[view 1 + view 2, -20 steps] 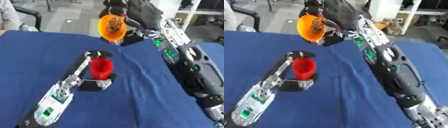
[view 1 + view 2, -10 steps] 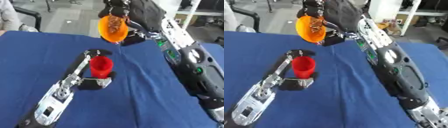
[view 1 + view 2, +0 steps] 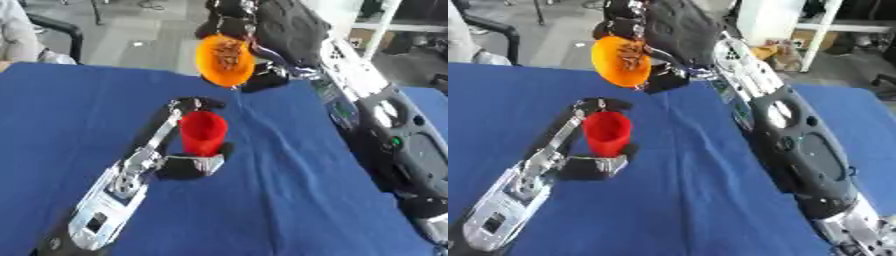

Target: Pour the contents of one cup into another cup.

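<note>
A red cup (image 3: pixel 203 132) is held upright above the blue table (image 3: pixel 289 200), with my left hand (image 3: pixel 194 164) shut on it, thumb and fingers on either side. Above and just behind it my right hand (image 3: pixel 262 30) is shut on an orange cup (image 3: pixel 224 59). That cup is tipped on its side with its mouth toward me, and brownish bits show inside it. Its lower rim hangs a little above the red cup's far side.
My right arm (image 3: pixel 789 145) runs down the right side of the table. A person's sleeve (image 3: pixel 22 35) shows at the far left edge. Floor, a chair and shelving lie beyond the table's far edge.
The orange cup has stayed about where it was above the red cup, still tipped. The red cup and left hand have stayed put; the camera has shifted a little.
</note>
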You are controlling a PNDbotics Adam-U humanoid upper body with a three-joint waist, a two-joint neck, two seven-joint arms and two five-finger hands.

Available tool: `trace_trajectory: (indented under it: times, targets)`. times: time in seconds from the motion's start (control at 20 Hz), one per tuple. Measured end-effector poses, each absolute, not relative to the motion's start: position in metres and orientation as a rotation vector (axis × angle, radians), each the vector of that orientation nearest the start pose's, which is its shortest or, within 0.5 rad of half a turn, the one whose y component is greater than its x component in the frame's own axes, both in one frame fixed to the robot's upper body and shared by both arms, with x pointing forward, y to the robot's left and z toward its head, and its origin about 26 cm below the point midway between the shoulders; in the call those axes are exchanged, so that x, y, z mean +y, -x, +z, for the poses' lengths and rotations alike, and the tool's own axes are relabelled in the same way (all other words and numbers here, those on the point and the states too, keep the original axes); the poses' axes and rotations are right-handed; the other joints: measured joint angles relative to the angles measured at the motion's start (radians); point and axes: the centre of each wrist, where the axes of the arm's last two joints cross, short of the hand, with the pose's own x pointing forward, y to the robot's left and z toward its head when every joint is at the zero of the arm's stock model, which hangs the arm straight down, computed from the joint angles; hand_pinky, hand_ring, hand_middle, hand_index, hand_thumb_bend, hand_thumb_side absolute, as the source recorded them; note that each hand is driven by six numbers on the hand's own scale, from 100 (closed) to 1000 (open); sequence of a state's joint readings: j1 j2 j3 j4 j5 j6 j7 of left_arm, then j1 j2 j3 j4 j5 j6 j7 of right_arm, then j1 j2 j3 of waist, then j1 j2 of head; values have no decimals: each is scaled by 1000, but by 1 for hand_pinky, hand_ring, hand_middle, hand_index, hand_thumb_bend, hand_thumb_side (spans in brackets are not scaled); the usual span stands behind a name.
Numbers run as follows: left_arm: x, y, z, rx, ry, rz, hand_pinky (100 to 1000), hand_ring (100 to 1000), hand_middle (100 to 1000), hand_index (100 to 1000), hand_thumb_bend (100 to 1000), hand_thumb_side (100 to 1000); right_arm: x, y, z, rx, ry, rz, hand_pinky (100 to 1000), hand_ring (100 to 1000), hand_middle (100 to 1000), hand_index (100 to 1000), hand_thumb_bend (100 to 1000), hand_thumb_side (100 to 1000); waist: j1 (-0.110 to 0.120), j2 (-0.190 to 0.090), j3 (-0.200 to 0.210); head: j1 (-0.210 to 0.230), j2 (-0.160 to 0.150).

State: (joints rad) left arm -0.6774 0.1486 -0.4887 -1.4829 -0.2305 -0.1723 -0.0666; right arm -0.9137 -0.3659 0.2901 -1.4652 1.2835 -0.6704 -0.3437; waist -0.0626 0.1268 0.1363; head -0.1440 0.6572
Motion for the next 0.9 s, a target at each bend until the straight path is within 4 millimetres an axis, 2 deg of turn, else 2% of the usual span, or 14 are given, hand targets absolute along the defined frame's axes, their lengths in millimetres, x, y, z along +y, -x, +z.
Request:
trace_trajectory:
  times: [0.45, 0.9]
  targets:
    - [81, -364, 155, -2201, 175, -1060, 206, 453, 507, 788, 112, 120, -164, -413, 265, 2168, -1017, -1394, 737, 672, 514, 689, 100, 316, 0, 0, 0, 0, 0]
    - [81, -364, 155, -2200, 175, -1061, 207, 454, 507, 788, 108, 131, -164, -413, 265, 2131, -1067, -1328, 745, 669, 525, 690, 100, 293, 0, 0, -1, 0, 0]
